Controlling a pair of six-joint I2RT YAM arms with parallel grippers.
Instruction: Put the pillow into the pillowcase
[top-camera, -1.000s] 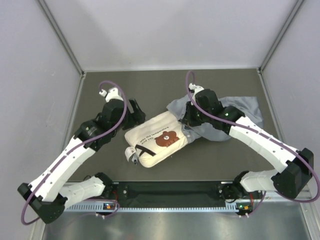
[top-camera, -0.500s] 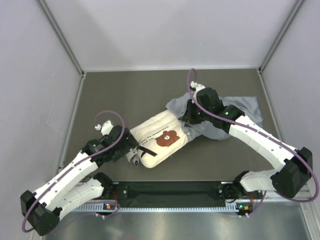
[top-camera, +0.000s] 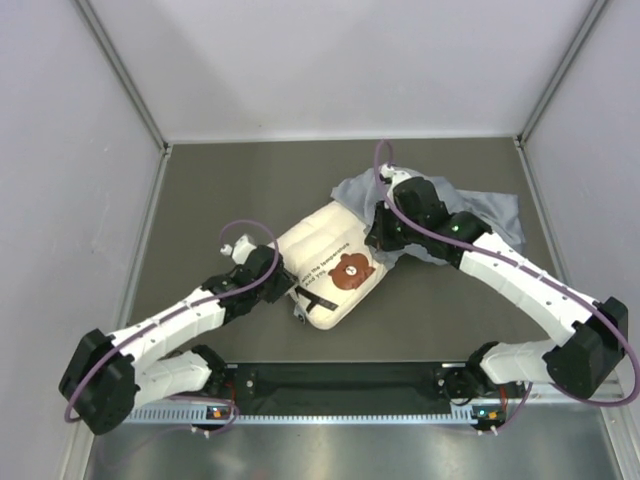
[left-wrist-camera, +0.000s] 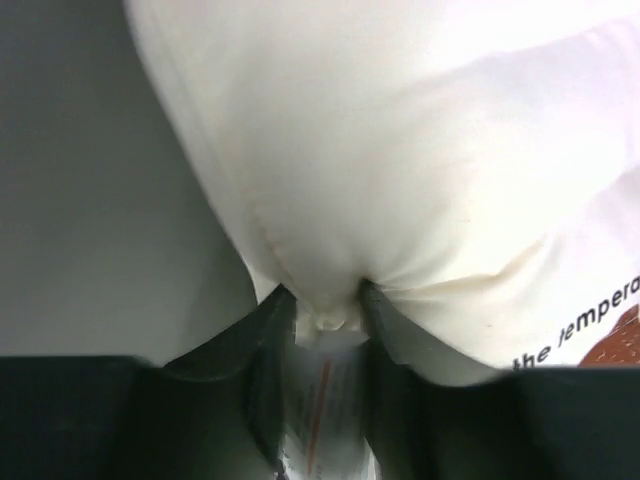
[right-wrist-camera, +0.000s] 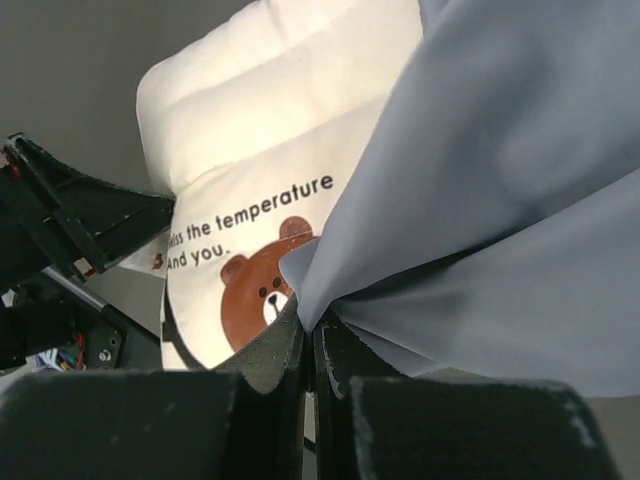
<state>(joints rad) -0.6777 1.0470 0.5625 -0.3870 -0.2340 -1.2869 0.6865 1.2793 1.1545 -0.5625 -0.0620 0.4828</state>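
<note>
The cream pillow (top-camera: 322, 255) with the bear print lies tilted at mid-table, its far-right end against the grey-blue pillowcase (top-camera: 480, 210). My left gripper (top-camera: 291, 290) is at the pillow's near-left corner. In the left wrist view the left gripper (left-wrist-camera: 325, 312) pinches the pillow (left-wrist-camera: 400, 150) at its seam, with the white tag between the jaws. My right gripper (top-camera: 379, 238) is at the pillowcase's left edge, above the pillow. In the right wrist view the right gripper (right-wrist-camera: 310, 328) is shut on a fold of the pillowcase (right-wrist-camera: 500, 200), held just over the pillow (right-wrist-camera: 260, 130).
The dark table (top-camera: 230, 190) is boxed in by pale walls on the left, back and right. A black rail (top-camera: 340, 380) with both arm bases runs along the near edge. The rest of the pillowcase spreads crumpled behind the right arm.
My left arm swung from the pillow's far left down to its near-left corner and closed on it. The pillow turned and shifted right toward the pillowcase. The right gripper kept its hold.
</note>
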